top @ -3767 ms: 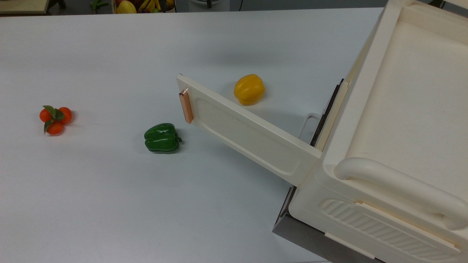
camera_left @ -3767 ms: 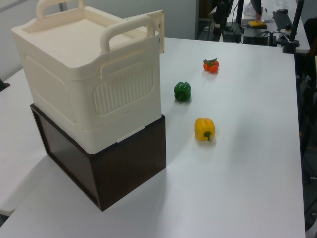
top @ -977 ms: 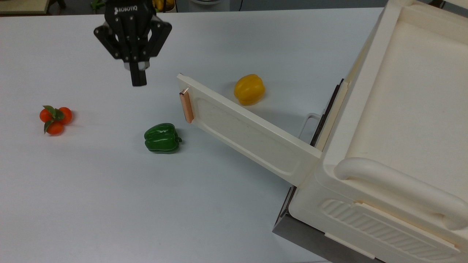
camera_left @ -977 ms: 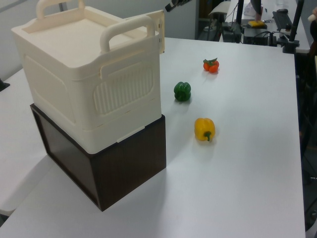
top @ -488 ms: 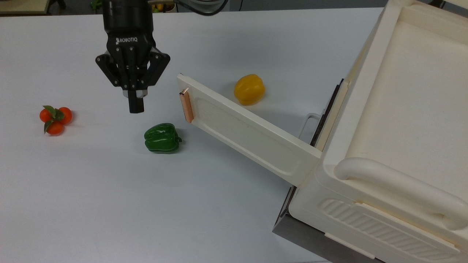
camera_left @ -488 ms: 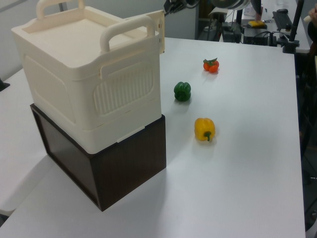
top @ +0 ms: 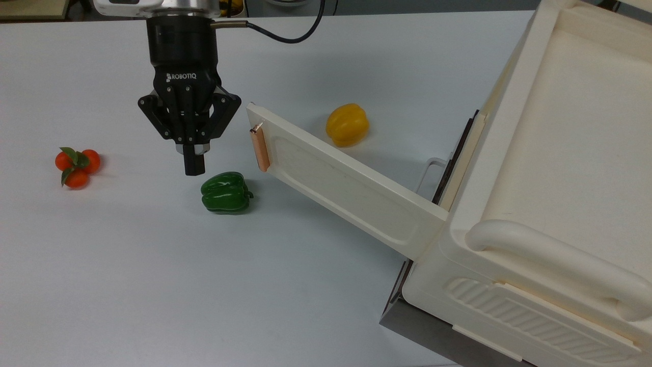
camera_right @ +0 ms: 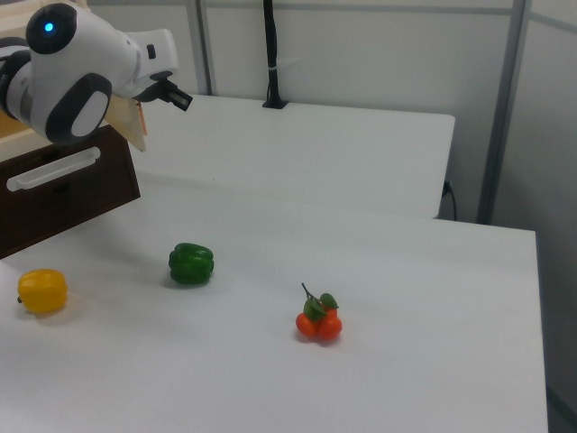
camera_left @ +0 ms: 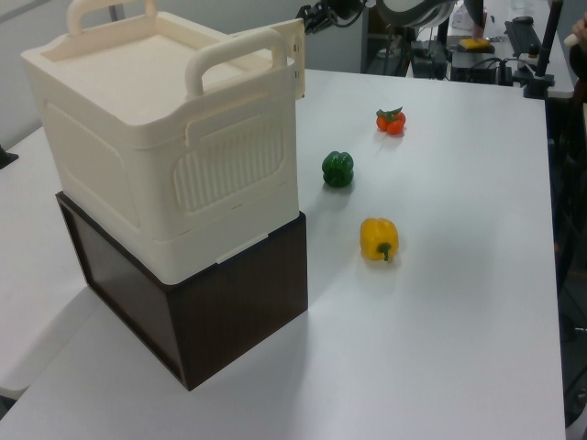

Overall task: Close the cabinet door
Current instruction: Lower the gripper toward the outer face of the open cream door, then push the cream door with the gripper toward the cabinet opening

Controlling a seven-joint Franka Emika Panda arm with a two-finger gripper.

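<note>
The cabinet door (top: 346, 188) is a long cream panel standing wide open, swung out from the cabinet (top: 560, 153) toward the top view's left. Its copper handle (top: 260, 148) sits at the free end. My black gripper (top: 193, 167) hangs shut, holding nothing, to the top view's left of that handle and apart from it, high above the table. In the left view the gripper (camera_left: 307, 22) is beyond the door's edge (camera_left: 295, 55), behind the cabinet (camera_left: 165, 156). In the right view the gripper (camera_right: 180, 97) is close beside the door's end (camera_right: 132, 122).
A yellow pepper (top: 347, 124) lies behind the open door, and a cluster of small red tomatoes sits at the top view's far left. A dark panel with a white wire loop handle (top: 432, 173) is below the cabinet. The white table (top: 153, 285) is bare in front.
The gripper entered from the top view's upper edge and came across high above the table, beside the door's handle end. The door and the fruit have not moved.
</note>
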